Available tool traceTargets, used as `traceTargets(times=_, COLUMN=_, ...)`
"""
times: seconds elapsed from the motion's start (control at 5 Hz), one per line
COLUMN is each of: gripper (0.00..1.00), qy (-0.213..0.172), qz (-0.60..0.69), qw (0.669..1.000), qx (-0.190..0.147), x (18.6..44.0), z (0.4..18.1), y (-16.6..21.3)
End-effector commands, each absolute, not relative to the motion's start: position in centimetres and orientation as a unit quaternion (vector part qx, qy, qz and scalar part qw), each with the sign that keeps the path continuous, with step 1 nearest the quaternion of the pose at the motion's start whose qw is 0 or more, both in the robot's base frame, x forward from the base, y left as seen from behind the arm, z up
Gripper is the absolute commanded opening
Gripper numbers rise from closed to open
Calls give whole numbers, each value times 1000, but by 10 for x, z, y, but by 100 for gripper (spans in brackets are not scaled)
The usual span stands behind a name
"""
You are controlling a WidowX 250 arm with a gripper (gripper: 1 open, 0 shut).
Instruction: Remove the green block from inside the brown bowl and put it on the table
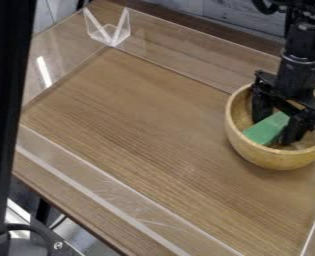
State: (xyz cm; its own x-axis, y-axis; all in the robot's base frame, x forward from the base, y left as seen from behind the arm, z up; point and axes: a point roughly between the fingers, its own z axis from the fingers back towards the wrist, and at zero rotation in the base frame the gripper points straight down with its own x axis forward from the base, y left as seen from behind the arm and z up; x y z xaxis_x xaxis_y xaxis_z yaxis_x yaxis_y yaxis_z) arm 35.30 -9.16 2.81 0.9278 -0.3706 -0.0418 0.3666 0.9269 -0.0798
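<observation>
Dark vertical post [10, 110], near left edge. Counter [133, 130]: brown wood-grain top, low clear acrylic walls; clear acrylic bracket [106, 27] at far left corner. No brands, labels or writing legible. Brown bowl [273, 150]: round, light wood, at right. Green block [268, 127]: inside the bowl, tilted. Gripper [285, 112]: black, pointing down into the bowl, jaws spread wide, straddling the block.

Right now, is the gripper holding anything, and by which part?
Nothing is held. The gripper is open, lowered into the brown bowl, its fingers on either side of the green block, which lies inside the bowl.
</observation>
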Motion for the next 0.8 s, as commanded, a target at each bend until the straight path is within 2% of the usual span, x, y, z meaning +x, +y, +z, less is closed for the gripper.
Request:
traceTargets(times=0.0, gripper=100, qy=1, qz=-185, qw=982, qx=-39, x=364, z=35, y=-90)
traceTargets(times=0.6, gripper=100, qy=-4, qz=-175, qw=984, qx=-45, x=366, z=19, y=-84)
